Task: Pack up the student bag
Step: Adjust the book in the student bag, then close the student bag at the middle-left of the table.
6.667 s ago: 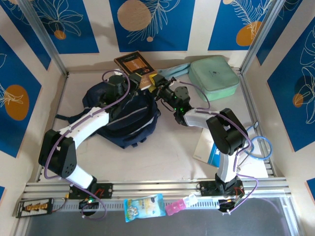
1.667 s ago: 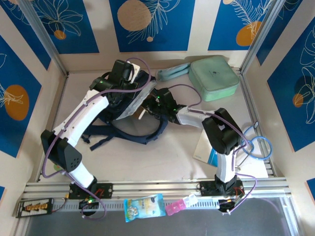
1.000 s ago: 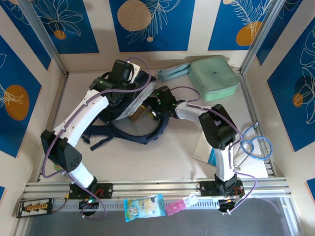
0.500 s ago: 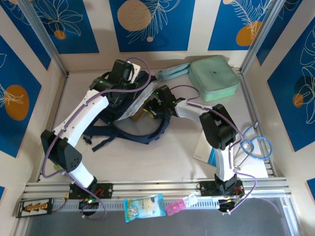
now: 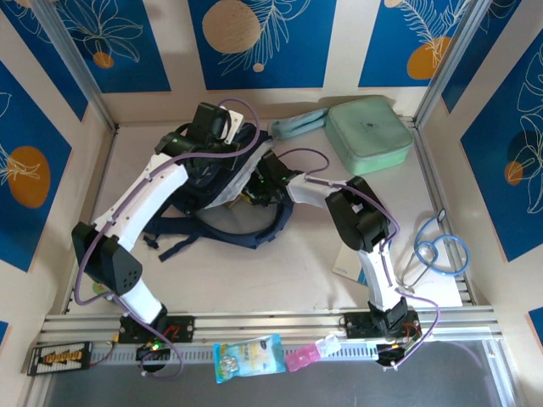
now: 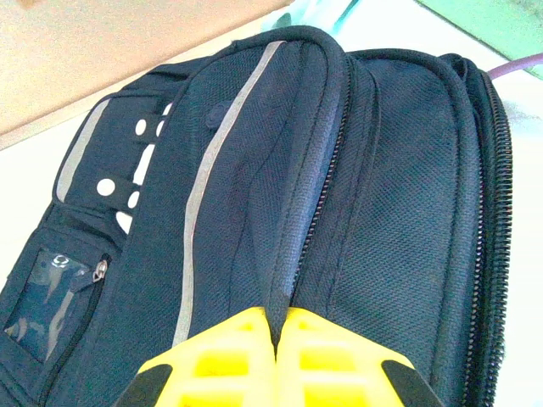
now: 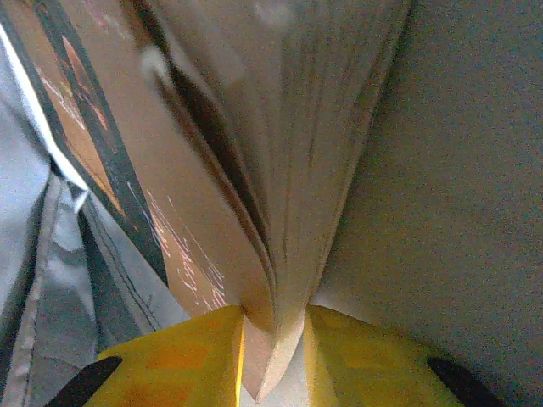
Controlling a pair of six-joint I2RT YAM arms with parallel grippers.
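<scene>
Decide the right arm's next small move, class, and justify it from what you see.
Probably slide the book a little deeper into the student bag before letting go. The right gripper clamps the book's edge with grey fabric close beside it. The left gripper pinches a fold of the bag, apparently holding it open.

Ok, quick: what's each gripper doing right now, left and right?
Left gripper: shut, pinching a fold of the student bag.
Right gripper: shut on the edge of a brown-covered book.
</scene>
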